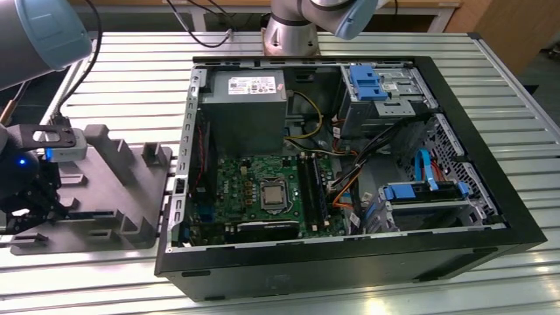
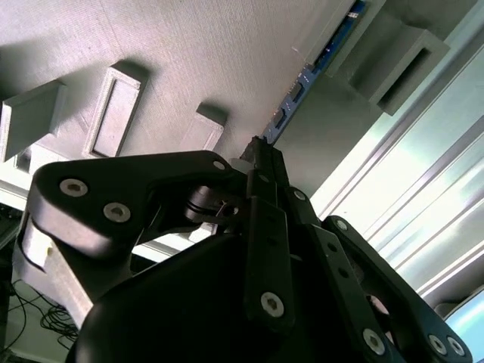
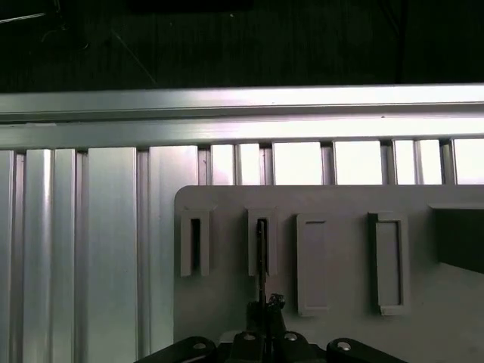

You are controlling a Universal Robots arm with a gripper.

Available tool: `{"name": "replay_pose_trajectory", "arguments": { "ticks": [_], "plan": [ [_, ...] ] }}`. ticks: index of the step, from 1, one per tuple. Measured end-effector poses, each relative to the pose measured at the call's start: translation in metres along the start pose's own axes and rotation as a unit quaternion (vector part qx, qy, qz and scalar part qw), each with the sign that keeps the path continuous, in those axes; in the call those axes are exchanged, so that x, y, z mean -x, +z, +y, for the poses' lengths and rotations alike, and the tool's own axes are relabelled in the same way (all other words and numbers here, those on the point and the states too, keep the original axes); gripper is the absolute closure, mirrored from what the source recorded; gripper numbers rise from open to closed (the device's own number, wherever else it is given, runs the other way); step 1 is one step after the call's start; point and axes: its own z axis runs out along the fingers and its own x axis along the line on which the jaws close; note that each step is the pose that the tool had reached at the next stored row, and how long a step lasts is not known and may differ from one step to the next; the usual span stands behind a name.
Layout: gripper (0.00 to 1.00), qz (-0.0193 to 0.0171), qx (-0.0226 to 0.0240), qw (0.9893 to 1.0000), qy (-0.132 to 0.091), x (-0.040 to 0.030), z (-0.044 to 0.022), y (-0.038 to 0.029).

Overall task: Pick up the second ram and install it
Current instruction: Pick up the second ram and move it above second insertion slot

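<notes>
Gripper [image 2: 261, 150] clamped shut on second ram [image 2: 291, 100], in holder [image 3: 340, 204] slot just ahead; you were mid-pick; pull-out needed line straight w/ slot.

So the open PC case [image 1: 350, 275] lies on the slatted table [image 1: 131, 85], with the arm's base [image 1: 293, 33] behind it. Inside, the power supply [image 1: 243, 105] sits at the back. The motherboard [image 1: 240, 177] is in front of that, with the memory slots [image 1: 311, 187] just to the exterior view's right of the processor [image 1: 274, 195]. The slotted holder [image 1: 114, 190] is beside the case on the exterior view's left. In the first wrist view the second ram [image 3: 261, 249] stands on edge in one holder slot, an empty slot on either side, and the gripper [image 3: 265, 306] is clamped on its end.
</notes>
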Motion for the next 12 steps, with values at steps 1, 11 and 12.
{"name": "replay_pose_trajectory", "arguments": {
  "ticks": [1, 11, 12],
  "plan": [
    [0.87, -0.0001, -0.0001, 1.0000, 0.000, 0.0000, 0.0000, -0.0003],
    [0.88, -0.0001, -0.0001, 1.0000, 0.000, 0.0000, 0.0001, -0.0007],
    [0.88, -0.0001, 0.0000, 1.0000, 0.000, 0.0000, 0.0001, -0.0011]
  ]
}}
